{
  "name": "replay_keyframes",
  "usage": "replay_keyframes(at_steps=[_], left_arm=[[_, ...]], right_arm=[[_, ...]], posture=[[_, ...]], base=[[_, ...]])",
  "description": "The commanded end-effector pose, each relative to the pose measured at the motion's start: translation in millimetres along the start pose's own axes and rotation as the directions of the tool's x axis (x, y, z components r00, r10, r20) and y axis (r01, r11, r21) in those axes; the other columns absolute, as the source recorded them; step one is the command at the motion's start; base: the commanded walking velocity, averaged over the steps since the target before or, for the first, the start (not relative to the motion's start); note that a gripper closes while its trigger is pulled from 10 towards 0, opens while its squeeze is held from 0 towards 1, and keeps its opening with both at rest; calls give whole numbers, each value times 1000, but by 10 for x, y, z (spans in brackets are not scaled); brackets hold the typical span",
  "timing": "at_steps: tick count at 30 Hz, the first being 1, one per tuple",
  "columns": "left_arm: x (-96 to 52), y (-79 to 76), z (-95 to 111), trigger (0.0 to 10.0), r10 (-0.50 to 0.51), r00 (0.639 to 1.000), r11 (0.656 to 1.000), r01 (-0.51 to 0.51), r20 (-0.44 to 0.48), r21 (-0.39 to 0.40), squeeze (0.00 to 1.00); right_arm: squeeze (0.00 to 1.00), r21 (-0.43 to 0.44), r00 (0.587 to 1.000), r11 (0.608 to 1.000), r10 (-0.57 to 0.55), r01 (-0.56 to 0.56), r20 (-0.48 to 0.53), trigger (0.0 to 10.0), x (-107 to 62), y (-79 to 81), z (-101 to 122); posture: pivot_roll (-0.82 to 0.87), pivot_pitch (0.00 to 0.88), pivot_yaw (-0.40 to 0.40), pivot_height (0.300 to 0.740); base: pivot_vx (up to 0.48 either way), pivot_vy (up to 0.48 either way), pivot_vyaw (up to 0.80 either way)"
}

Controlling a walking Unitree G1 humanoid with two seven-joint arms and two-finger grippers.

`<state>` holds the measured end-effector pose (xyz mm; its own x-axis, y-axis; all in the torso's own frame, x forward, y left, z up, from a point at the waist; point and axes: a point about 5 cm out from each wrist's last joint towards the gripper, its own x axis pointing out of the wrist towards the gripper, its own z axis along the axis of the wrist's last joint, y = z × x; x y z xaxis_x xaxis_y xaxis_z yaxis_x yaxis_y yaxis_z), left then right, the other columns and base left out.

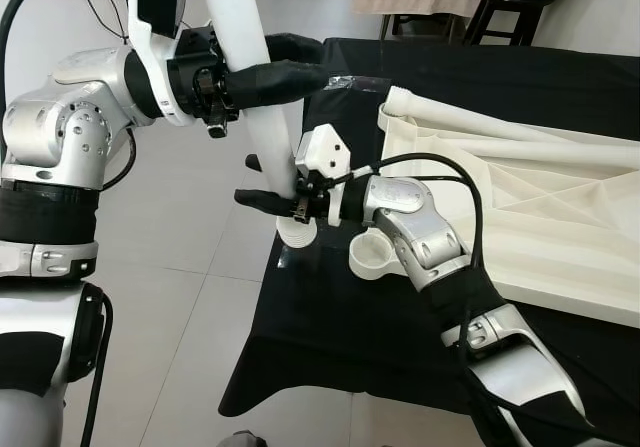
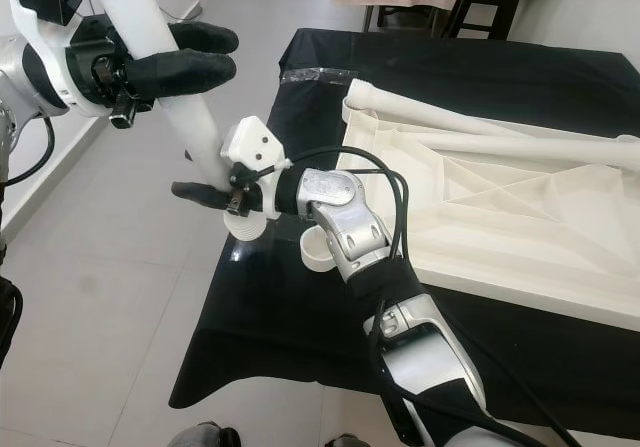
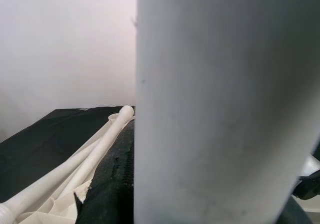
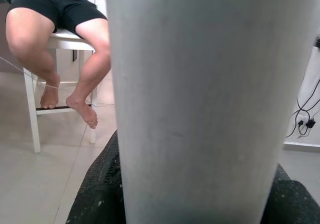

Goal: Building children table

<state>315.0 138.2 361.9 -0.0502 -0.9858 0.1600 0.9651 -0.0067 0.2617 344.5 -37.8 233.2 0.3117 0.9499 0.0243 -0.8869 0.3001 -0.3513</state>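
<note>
Both grippers, left gripper [image 1: 285, 77] and right gripper [image 1: 275, 202], are clasping 1 table leg [image 2: 165, 62] near the tabletop [image 1: 520, 207] corner; its socket [image 1: 368, 255] is waiting empty; mounting remains

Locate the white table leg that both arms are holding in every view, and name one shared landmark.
Left eye view: white table leg, upper centre-left, slanting up.
Right eye view: same leg, upper left.
Left wrist view: leg close up, centre and right.
Right wrist view: leg close up, centre.
Shared landmark: the black cloth under the parts.
</note>
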Motion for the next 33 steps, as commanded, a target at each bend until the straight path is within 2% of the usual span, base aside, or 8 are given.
replay_keyframes(at_steps=[1, 8, 9, 10, 11, 12, 24, 33], left_arm=[[230, -139, 25, 0, -255, 961, 964, 261, 105, -52, 0], [221, -87, 23, 157, -209, 968, 975, 217, 136, -50, 0], [213, -55, 22, 6667, -166, 975, 983, 175, 147, -49, 0], [213, -55, 22, 6667, -166, 975, 983, 175, 147, -49, 0], [200, -7, 34, 10000, -106, 980, 992, 117, 169, -56, 224], [172, 63, 44, 10000, -16, 983, 998, 27, 181, -62, 1000], [-245, 276, 72, 10000, 345, 912, 938, -341, 220, -58, 1000], [-1211, 79, 210, 10000, 730, 604, 655, -753, 320, -72, 1000]], right_arm=[[0, 34, 999, 998, -46, 46, -25, 0, 18, -18, -68], [0, 43, 996, 996, -81, 82, -33, 0, -6, -59, -84], [0, 46, 994, 994, -99, 101, -35, 0, -17, -76, -89], [0, 46, 994, 994, -99, 101, -35, 0, -17, -76, -89], [0, 50, 992, 991, -122, 124, -35, 0, -33, -100, -90], [0, 54, 988, 987, -152, 153, -33, 0, -57, -132, -88], [0, 85, 948, 945, -317, 316, -1, 0, -279, -344, -51], [0, 118, 820, 815, -572, 567, 6, 0, -750, -654, -51]], posture=[[5, 45, -2, 740], [1, 44, -3, 740], [-2, 44, -2, 740], [-2, 44, -2, 740], [-2, 44, -2, 740], [-2, 44, -2, 740], [-4, 55, -1, 740], [25, 84, 3, 740]], base=[[0, 0, 0], [0, 0, 0], [0, 0, 0], [0, 0, 0], [0, 0, 0], [0, 0, 0], [0, 0, 0], [0, 0, 0]])
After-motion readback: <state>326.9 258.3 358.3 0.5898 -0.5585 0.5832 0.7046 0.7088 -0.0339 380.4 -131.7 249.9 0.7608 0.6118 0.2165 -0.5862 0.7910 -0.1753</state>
